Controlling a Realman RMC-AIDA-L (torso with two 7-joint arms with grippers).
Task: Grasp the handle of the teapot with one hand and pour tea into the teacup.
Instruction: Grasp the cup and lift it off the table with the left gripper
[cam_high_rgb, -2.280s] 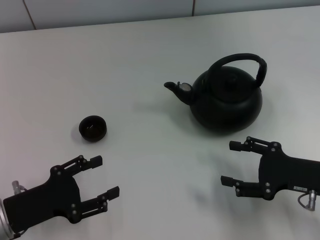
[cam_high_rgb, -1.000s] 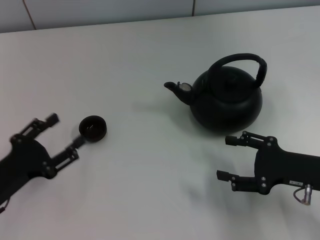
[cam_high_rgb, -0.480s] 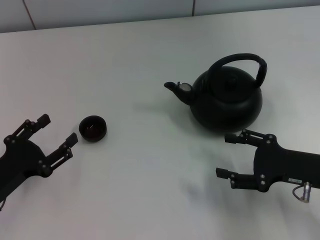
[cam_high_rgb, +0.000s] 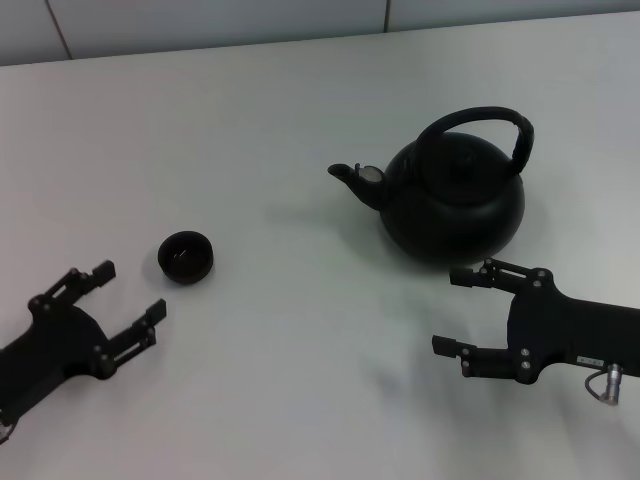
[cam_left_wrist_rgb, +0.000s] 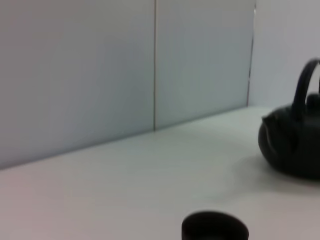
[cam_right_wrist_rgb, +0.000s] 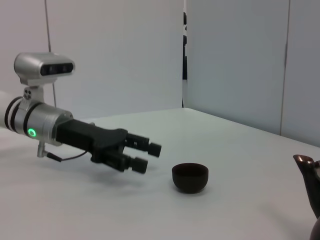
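Surface: white table (cam_high_rgb: 250, 120) with pale wall panels behind its far edge.
Head view, teapot: the black teapot (cam_high_rgb: 452, 205) stands upright toward the table's right side, spout pointing toward the left side; its handle (cam_high_rgb: 480, 118) arches over the lid, free of any grip.
Head view, teacup: the teacup (cam_high_rgb: 186, 256) sits upright toward the left side, well apart from the teapot.
Head view, right gripper: the right gripper (cam_high_rgb: 460, 312) is above the table just on the near side of the teapot, fingers spread wide and holding nothing, tips pointing toward the left side.
Head view, left gripper: the left gripper (cam_high_rgb: 128, 292) is near the near left corner, fingers wide apart and holding nothing, tips aimed at the teacup and close to it without touching.
Left wrist view: teacup (cam_left_wrist_rgb: 215, 230) close in front, only its upper part showing; teapot (cam_left_wrist_rgb: 294, 140) farther off, cut by the frame edge, with handle (cam_left_wrist_rgb: 303, 82) rising above it.
Right wrist view: left gripper (cam_right_wrist_rgb: 145, 156) above the table, its fingers parted, just beside the teacup (cam_right_wrist_rgb: 190, 177); the spout of the teapot (cam_right_wrist_rgb: 308, 170) shows at the frame edge.
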